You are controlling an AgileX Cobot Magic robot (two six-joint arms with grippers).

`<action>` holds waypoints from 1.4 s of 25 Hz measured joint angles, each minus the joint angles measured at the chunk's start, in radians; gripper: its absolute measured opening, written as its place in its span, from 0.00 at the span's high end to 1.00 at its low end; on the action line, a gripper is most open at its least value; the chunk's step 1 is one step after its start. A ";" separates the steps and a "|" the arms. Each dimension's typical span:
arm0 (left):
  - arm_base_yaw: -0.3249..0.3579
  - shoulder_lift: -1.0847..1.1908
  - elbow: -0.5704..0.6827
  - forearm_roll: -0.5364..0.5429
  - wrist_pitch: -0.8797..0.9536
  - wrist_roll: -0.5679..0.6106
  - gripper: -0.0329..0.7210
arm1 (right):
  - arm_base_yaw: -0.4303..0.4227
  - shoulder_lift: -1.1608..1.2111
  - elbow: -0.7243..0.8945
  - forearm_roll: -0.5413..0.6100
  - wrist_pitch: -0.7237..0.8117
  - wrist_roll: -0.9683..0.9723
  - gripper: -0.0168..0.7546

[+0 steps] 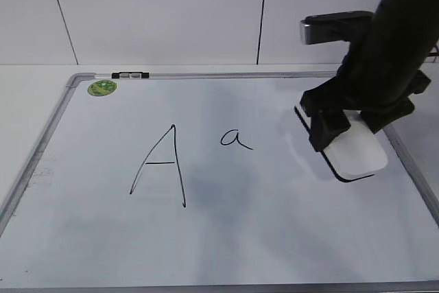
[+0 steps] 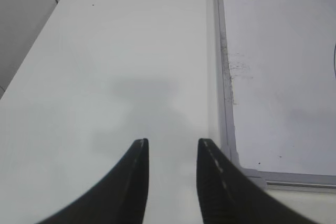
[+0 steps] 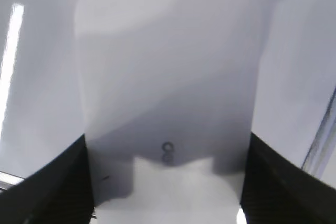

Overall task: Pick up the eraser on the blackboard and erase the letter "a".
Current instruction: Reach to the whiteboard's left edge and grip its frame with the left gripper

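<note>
Bench: plain white surface; we find the board lying flat on it.

Blackboard: large white dry-erase panel, grey metal frame, green round sticker.

Right hand: black, straddling the eraser at the board's right side; in the wrist view its fingers press both flanks, which we judge a grip ready for wiping.

Left hand: parted, empty, off the board.

Eraser: white rounded plastic block, dark underside.

Letter "a": thin black marker, intact, left of the eraser.
</note>
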 joint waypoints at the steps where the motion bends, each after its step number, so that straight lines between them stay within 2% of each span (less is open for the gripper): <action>1: 0.000 0.000 0.000 0.000 0.000 0.000 0.65 | 0.012 0.019 -0.013 0.000 0.008 -0.002 0.27; 7: 0.000 0.000 0.000 0.000 0.000 0.000 0.65 | 0.080 0.112 -0.122 0.000 0.057 -0.012 0.28; 16: 0.000 0.000 0.000 0.000 0.000 0.000 0.65 | 0.086 0.238 -0.325 0.000 0.090 -0.014 0.28; 22: 0.000 0.026 0.000 0.000 -0.004 0.000 0.64 | 0.086 0.285 -0.358 0.000 0.090 -0.014 0.28; 28: 0.000 0.229 -0.007 0.000 -0.013 0.000 0.64 | 0.086 0.300 -0.358 0.000 0.092 -0.014 0.28; 35: 0.000 0.517 -0.096 -0.022 -0.069 0.000 0.64 | 0.086 0.302 -0.358 -0.017 0.092 -0.014 0.28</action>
